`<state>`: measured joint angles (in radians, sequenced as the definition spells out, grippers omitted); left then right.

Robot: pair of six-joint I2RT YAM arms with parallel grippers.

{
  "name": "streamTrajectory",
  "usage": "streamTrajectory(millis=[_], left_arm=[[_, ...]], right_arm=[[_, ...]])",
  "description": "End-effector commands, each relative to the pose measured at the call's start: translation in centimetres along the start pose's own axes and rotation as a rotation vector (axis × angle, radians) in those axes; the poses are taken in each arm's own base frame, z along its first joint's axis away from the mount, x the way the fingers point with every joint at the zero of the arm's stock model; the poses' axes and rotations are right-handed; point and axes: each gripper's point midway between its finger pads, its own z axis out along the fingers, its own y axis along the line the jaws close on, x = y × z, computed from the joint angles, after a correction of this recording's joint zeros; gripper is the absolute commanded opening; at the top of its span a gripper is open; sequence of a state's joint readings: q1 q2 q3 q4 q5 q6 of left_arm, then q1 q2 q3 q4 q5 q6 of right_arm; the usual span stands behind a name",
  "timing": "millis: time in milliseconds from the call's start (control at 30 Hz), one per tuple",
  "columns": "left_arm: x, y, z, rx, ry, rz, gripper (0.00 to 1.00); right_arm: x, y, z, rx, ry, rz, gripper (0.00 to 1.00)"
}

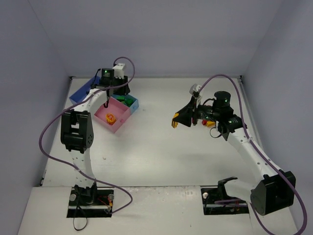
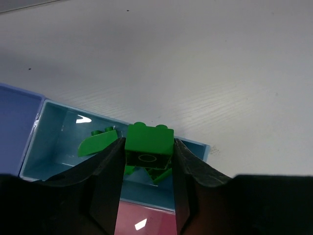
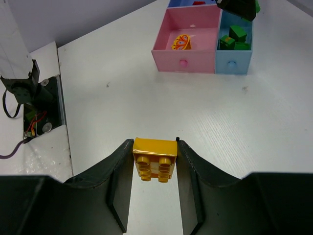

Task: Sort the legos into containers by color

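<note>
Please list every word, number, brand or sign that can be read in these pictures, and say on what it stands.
No readable text in any view.
green brick in the left gripper: only an oval mark, no letters.
orange piece in the pink compartment: red markings, too blurred to read.
yellow brick in the right gripper: nothing written on it.

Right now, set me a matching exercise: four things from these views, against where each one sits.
1. green brick
2. yellow brick
3. orange piece
4. loose green pieces

A. in the pink compartment
B. held by the right tool
C. in the teal compartment
D. held by the left tool

Pairs: 1-D, 2-B, 3-A, 4-C.
</note>
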<state>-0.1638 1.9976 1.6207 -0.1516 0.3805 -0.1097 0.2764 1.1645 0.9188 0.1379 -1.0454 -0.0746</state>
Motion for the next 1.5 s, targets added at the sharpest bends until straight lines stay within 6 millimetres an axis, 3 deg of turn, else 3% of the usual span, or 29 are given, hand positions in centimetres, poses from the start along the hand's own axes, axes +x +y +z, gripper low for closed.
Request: streamTrajectory(millis=[0,367,567,600,700,767,800,867,967,1100,1267,1467], left_arm=[[-5.8,1.3,-2.0,-0.078,-0.157,-0.017,0.35],[-4.1,2.5,-2.3,-0.127,-0.109,-0.032,0.48],[-4.6,1.6,-3.5,-0.104,-0.127,-0.064,0.61],[-5.6,0.7,-4.5,-0.076,-0.155,-0.062,0.62],[-5.8,-2.1,-5.8,0.044,-0.194,-0.047,0.66],[-7.7,-6.2,-8.4,0.216,-0.288,0.028,0.67],[-6.1,-7.4,-8.7,0.279,-0.275,0.039,0.67],[-6.9,-11.3,-12.0,0.452,-0.342,0.108,0.68],[-5.1,-16.0,-15.4,0.658,-0.344,0.178,0.69],[-2.2,-22.2,-18.5,0.840,-0.306,0.270,0.70],[0.1,-25.3,-19.0,0.855,-0.266,0.312,0.71],[-0.2,-25.3,-19.8,0.768,-0.344,0.314,0.71]], right_arm=[[-2.0,0.6,-0.3,-0.003,-0.052,-0.063,0.00],[-2.0,0.3,0.0,-0.001,-0.047,-0.048,0.00],[-2.5,0.2,0.6,0.008,-0.046,-0.041,0.00],[-2.6,0.1,0.7,0.013,-0.046,-0.038,0.00],[-3.2,-0.4,1.4,0.050,-0.051,-0.024,0.00],[-3.8,-0.5,1.7,0.052,-0.065,-0.018,0.00],[-4.0,-0.5,1.8,0.049,-0.070,-0.004,0.00],[-4.6,-0.5,2.1,0.036,-0.092,0.006,0.00],[-5.2,-0.2,2.4,0.005,-0.106,-0.001,0.00],[-5.9,0.0,2.9,-0.027,-0.115,-0.001,0.00],[-7.3,0.2,4.1,-0.020,-0.141,0.018,0.00],[-8.2,-1.2,4.3,0.087,-0.172,0.060,0.00]])
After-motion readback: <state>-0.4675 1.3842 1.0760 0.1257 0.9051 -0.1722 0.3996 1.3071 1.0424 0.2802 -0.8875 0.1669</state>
